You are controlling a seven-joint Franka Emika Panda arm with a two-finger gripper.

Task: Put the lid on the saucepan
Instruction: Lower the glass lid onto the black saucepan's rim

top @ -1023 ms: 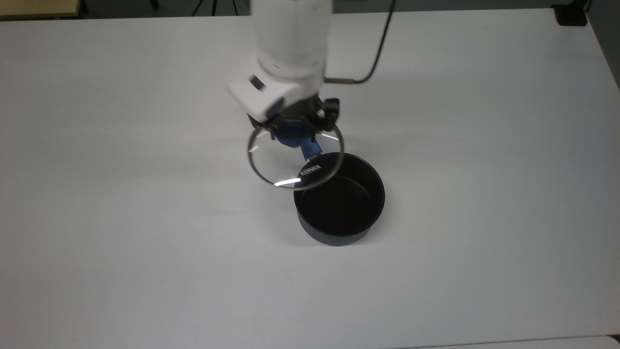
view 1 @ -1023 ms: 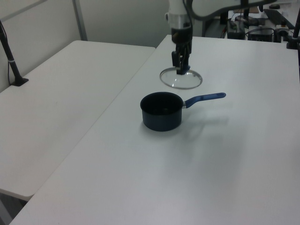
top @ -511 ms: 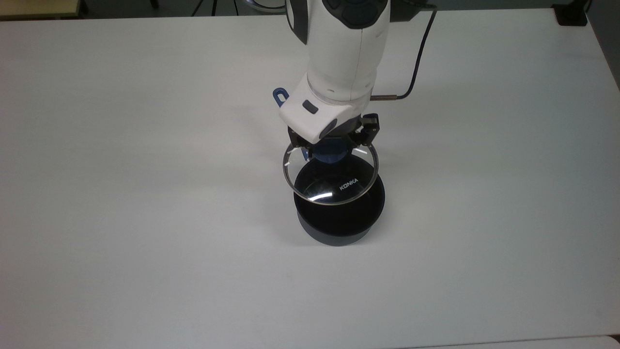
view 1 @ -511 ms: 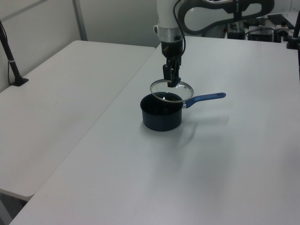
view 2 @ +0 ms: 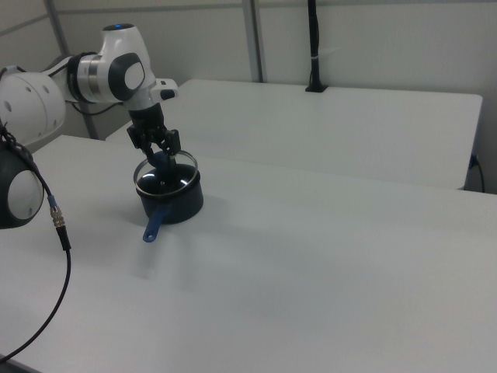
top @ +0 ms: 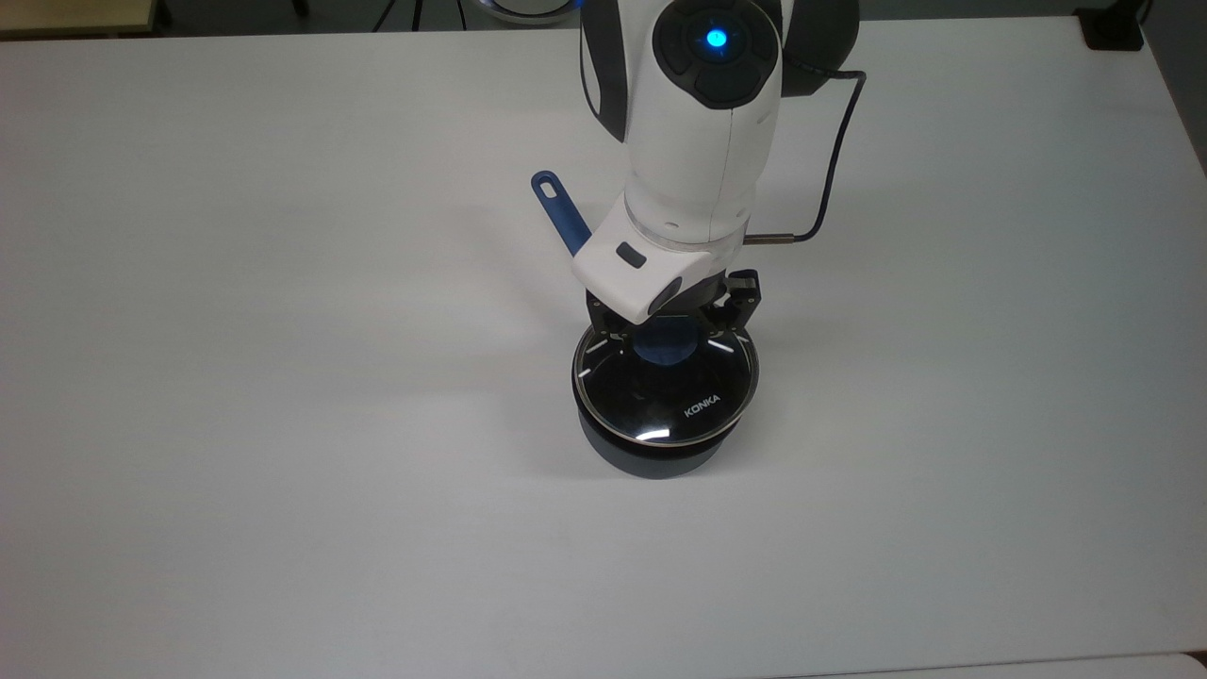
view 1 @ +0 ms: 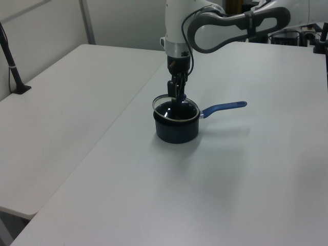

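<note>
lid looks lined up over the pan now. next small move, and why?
Probably a short straight descent, then release. The tool is shut on the blue knob, and in the top view the lid rim nearly matches the saucepan rim. In the left view the lid looks a touch tilted and I cannot tell if it is seated, so lower gently before opening.

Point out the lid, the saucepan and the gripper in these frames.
lid (top: 693,410): top view, on the clear glass near the KONKA lettering.
saucepan (view 1: 177,134): left view, on the dark outer wall.
gripper (top: 668,341): top view, between the fingertips at the blue knob.
</note>
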